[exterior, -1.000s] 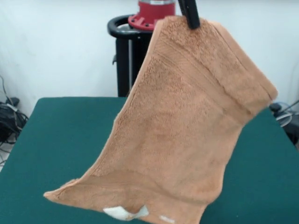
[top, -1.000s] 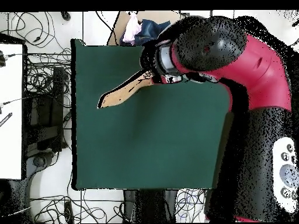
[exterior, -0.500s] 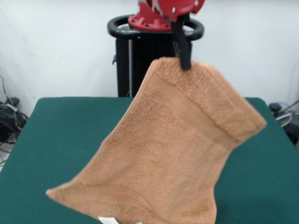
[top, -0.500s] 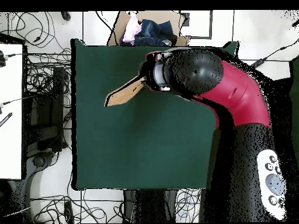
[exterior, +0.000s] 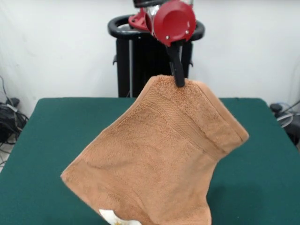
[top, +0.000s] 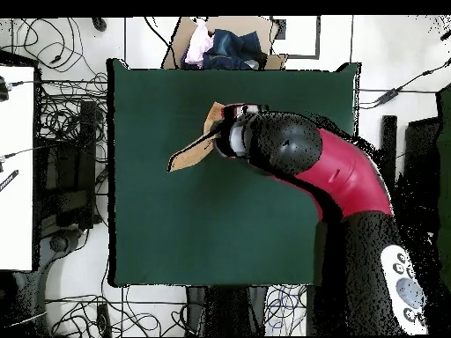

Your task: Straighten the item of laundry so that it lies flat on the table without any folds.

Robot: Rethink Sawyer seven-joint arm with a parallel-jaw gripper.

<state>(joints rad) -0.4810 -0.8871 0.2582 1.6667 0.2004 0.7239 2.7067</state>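
— One towel (exterior: 159, 159) in the front view: where is it hanging?
— Above the table (exterior: 42, 140), one gripper (exterior: 179, 80) is pinching its top edge, jaws clenched on the cloth. Its long axis is running diagonally, upper right down to lower left, with one white label (exterior: 112, 218) showing at the bottom edge.
— And from overhead?
— One arm (top: 326, 172) is covering most of the towel; a tan strip is pointing left, over the green top.

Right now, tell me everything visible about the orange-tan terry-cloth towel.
The orange-tan terry-cloth towel hangs in the air above the dark green felt-topped table, pinched at its top edge by the black gripper. It drapes slantwise, with flat woven bands near the upper right and a small white label at the bottom edge. It is not yet flat.
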